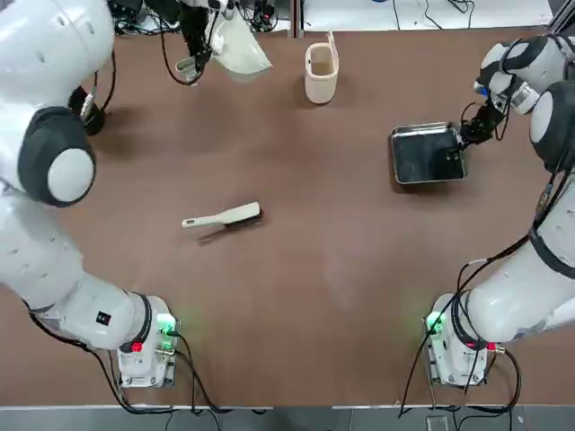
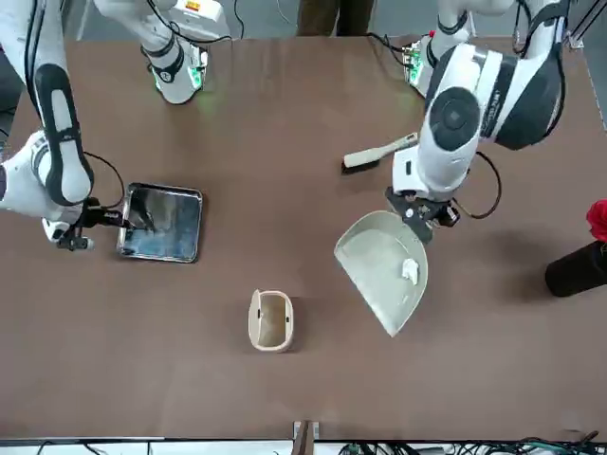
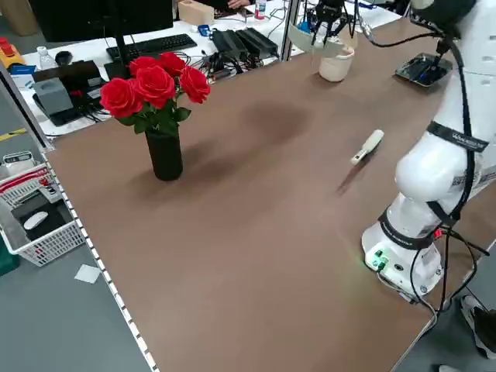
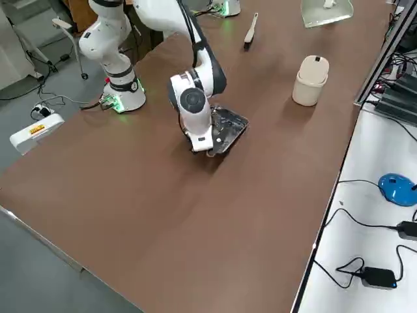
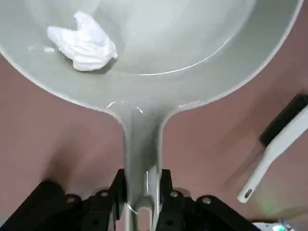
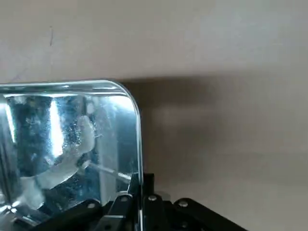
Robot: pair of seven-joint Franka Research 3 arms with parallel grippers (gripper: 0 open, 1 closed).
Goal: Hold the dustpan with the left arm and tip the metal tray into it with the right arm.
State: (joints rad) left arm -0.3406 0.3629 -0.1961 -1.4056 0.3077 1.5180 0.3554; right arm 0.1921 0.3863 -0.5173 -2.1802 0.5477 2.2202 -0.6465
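Both grippers are clamped: the left gripper (image 5: pixel 141 202) on the dustpan (image 2: pixel 384 270) handle, mouth aimed at the far table (image 1: pixel 296 296) edge; the right gripper (image 6: pixel 141 192) on the metal tray (image 1: pixel 428 153) rim, lying flat; a small white container on the tabletop between them.

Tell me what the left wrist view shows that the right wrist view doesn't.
Left wrist only: the left gripper clamped on the dustpan handle, a white crumpled wad inside the pan, and the hand brush beside it. Right wrist only: the right gripper pinching the metal tray rim. Both show the brown table.
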